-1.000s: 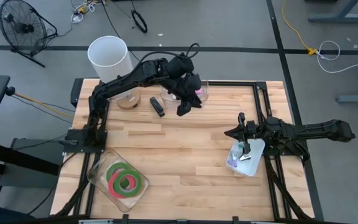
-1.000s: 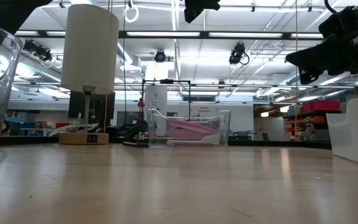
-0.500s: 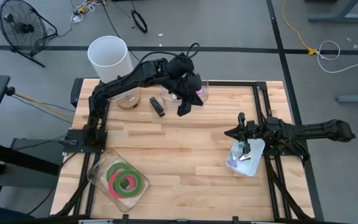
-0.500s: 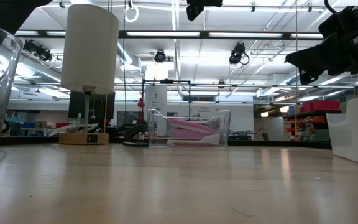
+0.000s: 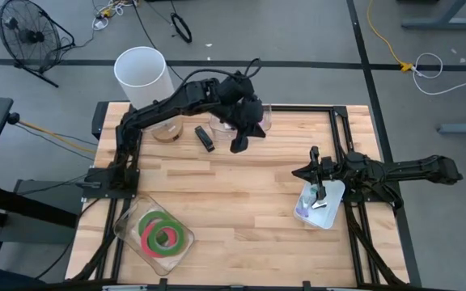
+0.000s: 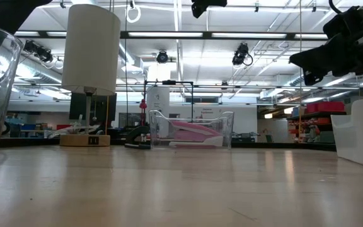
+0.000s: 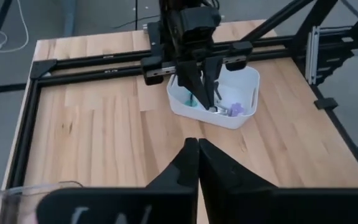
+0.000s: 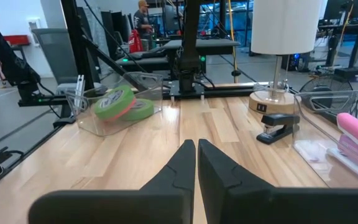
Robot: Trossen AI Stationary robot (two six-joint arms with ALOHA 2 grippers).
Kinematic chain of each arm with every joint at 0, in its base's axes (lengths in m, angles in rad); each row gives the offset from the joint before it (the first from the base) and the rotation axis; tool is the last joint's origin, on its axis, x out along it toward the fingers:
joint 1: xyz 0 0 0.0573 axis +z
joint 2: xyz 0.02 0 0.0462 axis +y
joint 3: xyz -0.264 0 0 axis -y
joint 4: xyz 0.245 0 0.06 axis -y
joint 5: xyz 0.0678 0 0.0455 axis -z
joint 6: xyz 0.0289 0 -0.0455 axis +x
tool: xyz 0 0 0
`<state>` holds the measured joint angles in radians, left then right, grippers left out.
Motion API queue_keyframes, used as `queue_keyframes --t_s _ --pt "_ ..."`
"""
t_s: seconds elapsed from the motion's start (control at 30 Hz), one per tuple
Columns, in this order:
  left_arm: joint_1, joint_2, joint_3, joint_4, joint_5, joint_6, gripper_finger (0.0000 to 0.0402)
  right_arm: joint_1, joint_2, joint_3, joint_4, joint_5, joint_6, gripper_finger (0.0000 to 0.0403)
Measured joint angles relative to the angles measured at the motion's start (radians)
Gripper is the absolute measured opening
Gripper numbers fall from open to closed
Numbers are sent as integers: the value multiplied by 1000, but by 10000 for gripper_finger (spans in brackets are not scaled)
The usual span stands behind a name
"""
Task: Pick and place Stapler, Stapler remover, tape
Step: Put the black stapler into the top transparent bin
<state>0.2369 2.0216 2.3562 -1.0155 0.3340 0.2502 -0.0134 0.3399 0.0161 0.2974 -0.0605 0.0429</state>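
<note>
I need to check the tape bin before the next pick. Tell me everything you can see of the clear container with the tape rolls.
The clear container is a shallow, see-through plastic tray with rounded corners, sitting skewed at the table's near-left corner beside the left arm's base. Inside lie the tape rolls: flat rings, green and pink-red, overlapping one another. In the right wrist view the rolls lean against each other behind the tray's transparent wall. No gripper touches it; both arms are elsewhere.

Bright, even light from ceiling strips [image 6: 188,34]; soft shadows on the table [image 5: 241,194]; the near tabletop blurs at table height.
</note>
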Motion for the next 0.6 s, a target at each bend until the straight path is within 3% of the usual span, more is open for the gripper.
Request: queue_keyframes --t_s 0.27,0.6 --pt "-23 -8 -1 35 -1 50 10 0 0 1 0 0 0 22" --pt "-77 -69 -164 347 -31 54 6 0 0 1 -1 0 0 22"
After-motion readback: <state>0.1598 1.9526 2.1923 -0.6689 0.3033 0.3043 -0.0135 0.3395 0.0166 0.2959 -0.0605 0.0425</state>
